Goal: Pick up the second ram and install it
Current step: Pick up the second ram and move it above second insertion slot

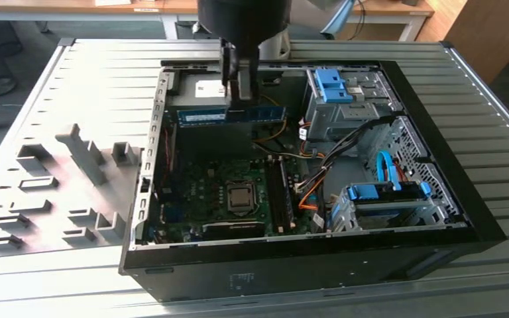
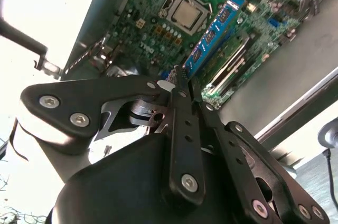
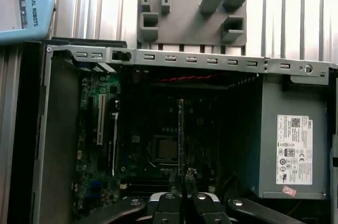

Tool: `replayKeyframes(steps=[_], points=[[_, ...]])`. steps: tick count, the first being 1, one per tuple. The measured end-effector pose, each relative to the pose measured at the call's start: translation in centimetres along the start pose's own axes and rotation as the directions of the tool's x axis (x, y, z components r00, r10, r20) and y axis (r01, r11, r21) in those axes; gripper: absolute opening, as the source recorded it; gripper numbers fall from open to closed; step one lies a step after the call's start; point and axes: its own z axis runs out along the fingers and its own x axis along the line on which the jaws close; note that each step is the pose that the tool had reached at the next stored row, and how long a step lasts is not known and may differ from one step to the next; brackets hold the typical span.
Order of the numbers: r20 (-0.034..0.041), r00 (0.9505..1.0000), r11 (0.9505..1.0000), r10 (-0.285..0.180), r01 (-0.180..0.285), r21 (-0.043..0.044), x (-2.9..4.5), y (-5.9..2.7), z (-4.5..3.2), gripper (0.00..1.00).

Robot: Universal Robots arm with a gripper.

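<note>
Second ram (image 1: 268,113) hangs level over the open computer case (image 1: 476,205), above the motherboard (image 1: 203,189) and not yet seated in a slot. We judge it light, thin and stiff, but fragile; chips and the contact edge are best left alone, and the hold belongs on the flat faces near mid-length. The gripper (image 1: 239,97) is clamped on it there, at the upper edge. The arm drops straight down from above, wrist vertical, with the board carried edge-down.
</note>
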Motion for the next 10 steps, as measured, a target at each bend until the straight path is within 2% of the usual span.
replayKeyframes(steps=[6, 10], points=[[0.0008, 0.9999, 0.9999, 0.011, -0.011, -0.0013, 0.08, -1.0, 1.03, 0.14], [0.0039, 0.998, 0.998, 0.063, -0.063, 0.0017, 0.11, -1.08, 1.6, 0.14]])
